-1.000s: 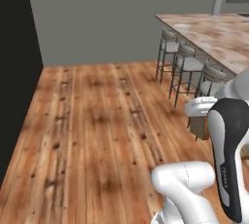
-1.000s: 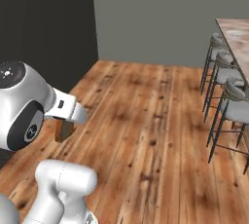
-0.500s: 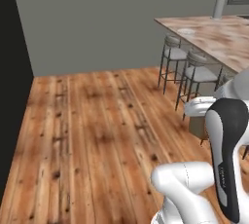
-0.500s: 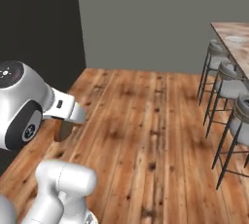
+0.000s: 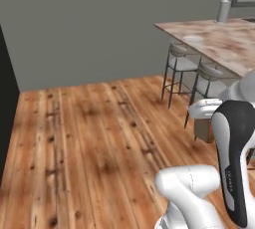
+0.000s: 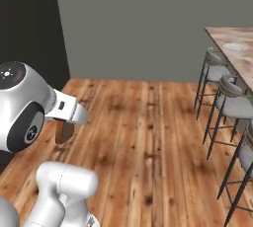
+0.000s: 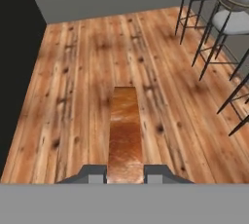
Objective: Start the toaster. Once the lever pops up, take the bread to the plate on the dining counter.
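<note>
My gripper (image 7: 125,172) is shut on the bread (image 7: 125,129), a brown-crusted slice that sticks out edge-on from between the fingers, above the wooden floor. The same bread (image 5: 203,130) hangs under my hand beside the arm, and the bread (image 6: 64,132) shows again below the hand at the left. The dining counter (image 5: 226,49), a marbled slab, stands ahead at the right with the white plate (image 5: 193,38) near its left end. The plate (image 6: 234,47) lies on the counter (image 6: 245,62) at the far right. The toaster is out of view.
Bar stools (image 5: 182,63) stand along the counter's near side, and more stools (image 6: 232,105) line the right. A grey wall (image 6: 148,23) closes the back and a black panel (image 6: 24,18) the left. A grey cylinder (image 5: 224,10) stands on the counter's far part.
Both base views have shifted as the base turns and drives: the counter and stools sit nearer and more central now. The bread stays in the shut gripper.
</note>
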Robot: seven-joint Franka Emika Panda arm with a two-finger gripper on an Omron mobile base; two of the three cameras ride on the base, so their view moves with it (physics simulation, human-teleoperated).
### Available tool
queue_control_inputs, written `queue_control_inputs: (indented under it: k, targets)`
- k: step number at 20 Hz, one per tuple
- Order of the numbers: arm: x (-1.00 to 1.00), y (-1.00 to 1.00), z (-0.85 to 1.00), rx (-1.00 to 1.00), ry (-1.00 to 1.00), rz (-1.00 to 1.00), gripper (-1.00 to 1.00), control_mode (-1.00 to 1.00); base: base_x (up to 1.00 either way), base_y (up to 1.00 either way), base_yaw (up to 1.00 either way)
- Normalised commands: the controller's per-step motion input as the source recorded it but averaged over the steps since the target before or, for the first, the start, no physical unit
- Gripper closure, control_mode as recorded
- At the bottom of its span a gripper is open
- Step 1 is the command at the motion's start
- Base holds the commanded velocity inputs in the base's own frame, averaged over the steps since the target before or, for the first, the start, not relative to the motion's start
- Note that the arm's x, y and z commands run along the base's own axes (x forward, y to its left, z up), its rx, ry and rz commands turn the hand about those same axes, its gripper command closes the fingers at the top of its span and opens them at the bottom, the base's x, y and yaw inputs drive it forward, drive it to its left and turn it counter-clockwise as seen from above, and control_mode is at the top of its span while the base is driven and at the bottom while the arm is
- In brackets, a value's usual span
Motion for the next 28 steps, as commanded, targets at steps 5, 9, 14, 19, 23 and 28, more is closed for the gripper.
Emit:
queue_control_inputs:
  k: [5,9,14,19,23,28]
  targets:
    - [0.00,0.00,0.00,0.00,0.00,0.00,1.00,1.00,0.81,0.45,-0.09]
    - [0.00,0.00,0.00,0.00,0.00,0.00,1.00,1.00,0.91,0.39,-0.12]
    - [0.00,0.00,0.00,0.00,0.00,0.00,1.00,1.00,0.95,0.26,-0.12]
    - [0.00,0.00,0.00,0.00,0.00,0.00,1.00,1.00,1.00,0.18,-0.11]
    - [0.00,0.00,0.00,0.00,0.00,0.00,1.00,1.00,1.00,0.22,-0.12]
    - [0.00,0.00,0.00,0.00,0.00,0.00,1.00,1.00,1.00,0.22,-0.14]
